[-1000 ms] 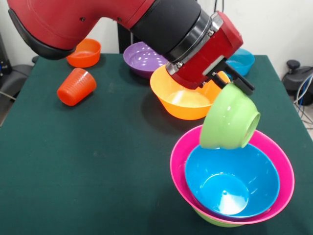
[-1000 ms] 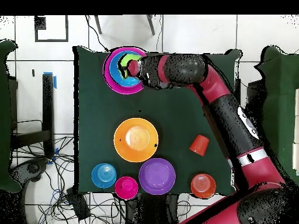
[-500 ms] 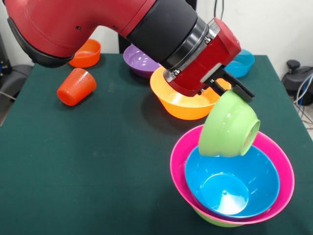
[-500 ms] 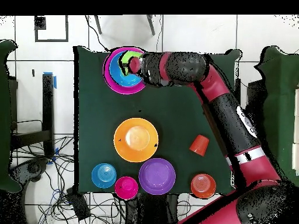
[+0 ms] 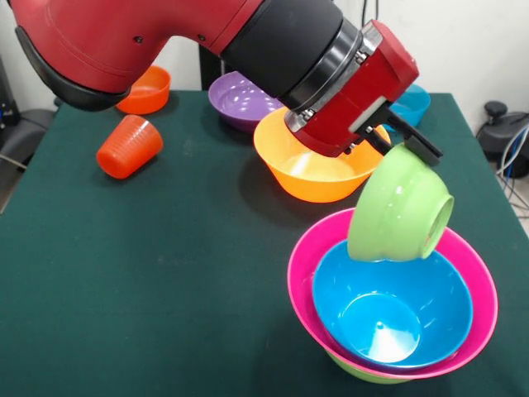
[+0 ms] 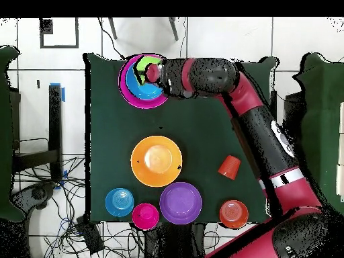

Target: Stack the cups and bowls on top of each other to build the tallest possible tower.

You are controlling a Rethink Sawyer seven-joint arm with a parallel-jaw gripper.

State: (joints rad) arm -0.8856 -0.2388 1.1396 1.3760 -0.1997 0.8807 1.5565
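The gripper (image 5: 411, 142), its fingers pinching the small green bowl (image 5: 400, 217), has shifted sideways and slightly up since 1 second ago; the tilted bowl hangs above the tower's (image 5: 393, 308) blue bowl (image 5: 388, 310), unreleased.

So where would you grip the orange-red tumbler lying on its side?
The tumbler lies tipped, its open mouth toward the table's edge. Probably come from above and close across its ribbed wall mid-body; the rim offers no top access in this pose.

cup (image 5: 129, 146): orange-red, on its side | small green bowl (image 5: 400, 215): tipped, above tower (image 5: 393, 308)
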